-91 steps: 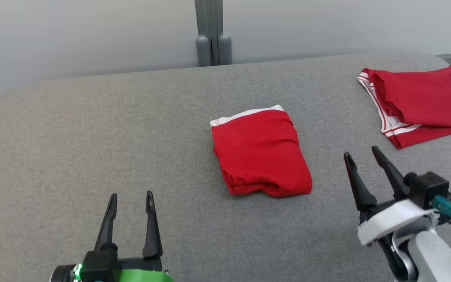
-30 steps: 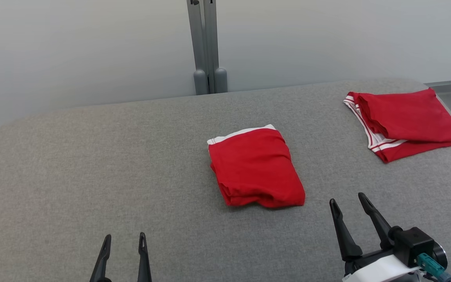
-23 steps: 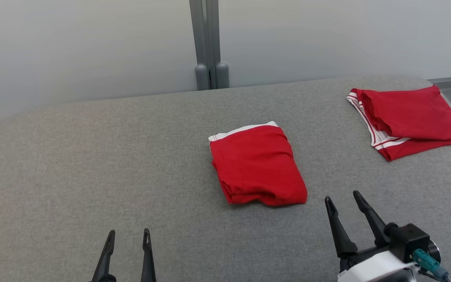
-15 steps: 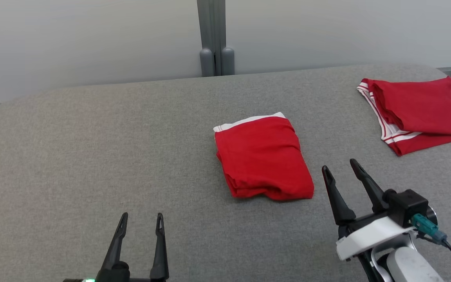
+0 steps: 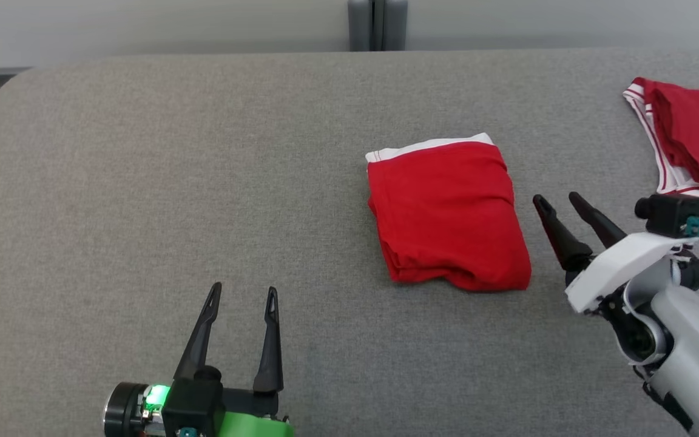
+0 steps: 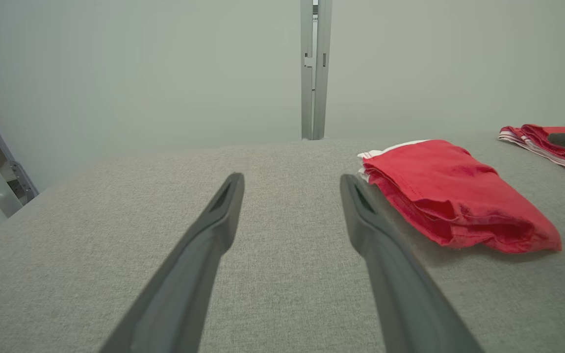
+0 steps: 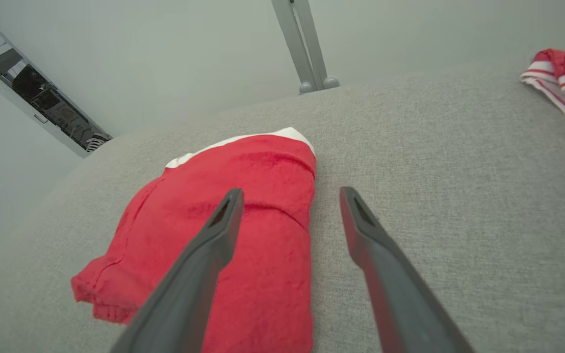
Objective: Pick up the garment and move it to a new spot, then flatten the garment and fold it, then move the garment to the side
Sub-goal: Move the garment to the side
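The folded red cloth garment (image 5: 449,221) lies flat before me, slightly right of centre. Its white band runs along the far edge. Stacked layers show at the near-left corner.

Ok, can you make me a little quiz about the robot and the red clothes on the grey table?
1. True or false: the right gripper is holding the folded red garment.
2. What colour is the band along the folded garment's far edge? A white, B blue, C black.
3. Fill in: the second red garment lies on the table towards the robot's ___ side.
Key: 1 false, the gripper is open and sits beside the garment. 2 A. 3 right.
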You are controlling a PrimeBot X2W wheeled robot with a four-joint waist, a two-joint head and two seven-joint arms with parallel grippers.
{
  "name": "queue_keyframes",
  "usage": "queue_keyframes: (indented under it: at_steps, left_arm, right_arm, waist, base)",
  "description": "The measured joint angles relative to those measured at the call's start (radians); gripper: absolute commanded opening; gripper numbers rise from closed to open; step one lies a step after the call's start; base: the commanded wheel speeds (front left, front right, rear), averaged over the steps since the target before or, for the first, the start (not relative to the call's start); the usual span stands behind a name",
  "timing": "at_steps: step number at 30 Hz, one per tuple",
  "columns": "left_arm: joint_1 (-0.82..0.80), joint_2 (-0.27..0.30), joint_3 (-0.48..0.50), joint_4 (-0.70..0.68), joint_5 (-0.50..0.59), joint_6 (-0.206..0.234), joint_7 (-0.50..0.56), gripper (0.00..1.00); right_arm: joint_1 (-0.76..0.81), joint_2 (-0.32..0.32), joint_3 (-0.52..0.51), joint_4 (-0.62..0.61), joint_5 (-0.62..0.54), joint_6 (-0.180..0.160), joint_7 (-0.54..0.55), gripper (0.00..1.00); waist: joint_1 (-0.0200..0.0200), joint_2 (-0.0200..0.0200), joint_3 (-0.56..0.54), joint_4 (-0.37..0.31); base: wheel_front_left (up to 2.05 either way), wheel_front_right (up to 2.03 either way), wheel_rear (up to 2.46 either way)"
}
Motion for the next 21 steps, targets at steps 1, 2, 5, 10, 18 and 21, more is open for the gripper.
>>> queue_keyframes:
  at_steps: [1, 2, 5, 10, 18, 21]
  left_arm:
    - [-0.006, 0.0, -0.004, 0.0, -0.001, 0.001, 0.0, 1.0]
    - [-0.013, 0.0, -0.009, 0.0, -0.003, 0.002, 0.0, 1.0]
    - [-0.033, 0.0, -0.021, 0.001, -0.003, 0.005, 0.0, 1.0]
    - [-0.057, 0.0, -0.041, 0.003, -0.003, 0.011, 0.0, 1.0]
    - [-0.087, 0.0, -0.056, 0.007, -0.005, 0.018, 0.0, 1.0]
    - [-0.091, 0.0, -0.061, 0.013, -0.006, 0.019, 0.0, 1.0]
  right_arm:
    - [-0.012, -0.015, 0.011, 0.004, 0.036, 0.0, 0.017, 1.0]
    - [-0.025, -0.035, 0.024, 0.011, 0.072, 0.0, 0.033, 1.0]
    - [-0.06, -0.078, 0.053, 0.026, 0.16, 0.0, 0.063, 1.0]
    - [-0.101, -0.103, 0.121, 0.06, 0.242, 0.0, 0.087, 1.0]
    - [-0.152, -0.103, 0.223, 0.078, 0.32, 0.0, 0.091, 0.46]
    - [-0.172, -0.113, 0.259, 0.077, 0.328, 0.0, 0.072, 0.0]
  waist:
    - [0.0, 0.0, 0.009, 0.005]
    - [0.0, 0.0, 0.02, 0.011]
    - [0.0, 0.0, 0.05, 0.027]
    - [0.0, 0.0, 0.095, 0.05]
    - [0.0, 0.0, 0.147, 0.072]
    - [0.0, 0.0, 0.156, 0.073]
  base:
    - [0.0, 0.0, 0.0]
    - [0.0, 0.0, 0.0]
    - [0.0, 0.0, 0.0]
    - [0.0, 0.0, 0.0]
    - [0.0, 0.0, 0.0]
    - [0.0, 0.0, 0.0]
